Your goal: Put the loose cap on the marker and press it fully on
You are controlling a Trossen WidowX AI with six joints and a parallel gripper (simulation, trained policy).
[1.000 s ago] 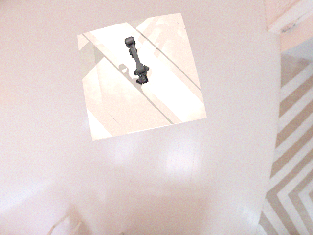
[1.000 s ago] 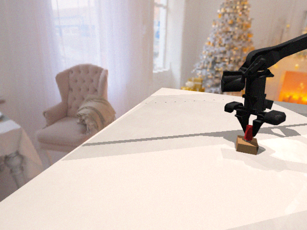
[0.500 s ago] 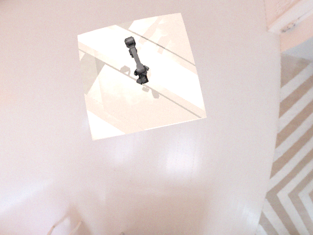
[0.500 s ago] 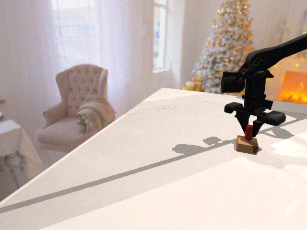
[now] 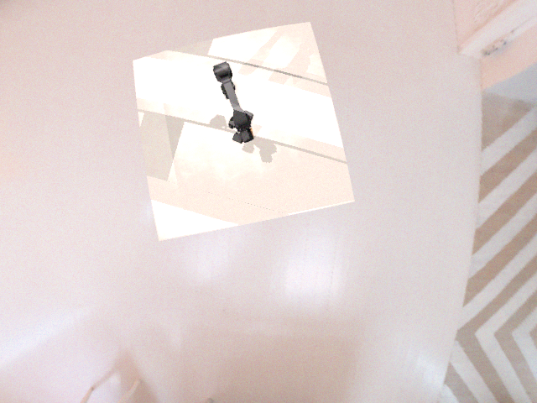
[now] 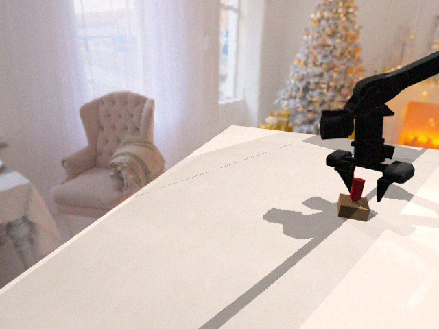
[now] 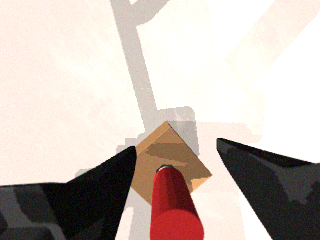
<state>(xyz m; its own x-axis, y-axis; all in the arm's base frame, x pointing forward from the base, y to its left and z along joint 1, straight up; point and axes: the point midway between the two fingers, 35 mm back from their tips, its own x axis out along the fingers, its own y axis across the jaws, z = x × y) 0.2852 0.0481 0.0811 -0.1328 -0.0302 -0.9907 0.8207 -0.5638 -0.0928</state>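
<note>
A red cap [image 6: 357, 189] [image 7: 173, 207] stands over the wooden holder block [image 6: 353, 208] [image 7: 167, 150], leaning slightly in the exterior view, with a thin grey band of the marker [image 6: 353, 201] [image 7: 165, 167] showing between cap and block. The black hand [image 5: 242, 138] [image 6: 365, 196] [image 7: 175, 147] is open and grips nothing, its fingers on opposite sides of the block's upright cap. In the exterior view the cap lies between them, nearer the left-hand finger; whether that finger touches it cannot be told. A straight lift along the cap's long axis would likely clear it, provided the click is complete, which the pictures cannot settle. Beneath the block spreads the pale bench [image 5: 208, 173] [image 6: 159, 247]; well beyond the block stands a tufted armchair [image 6: 120, 116].
</note>
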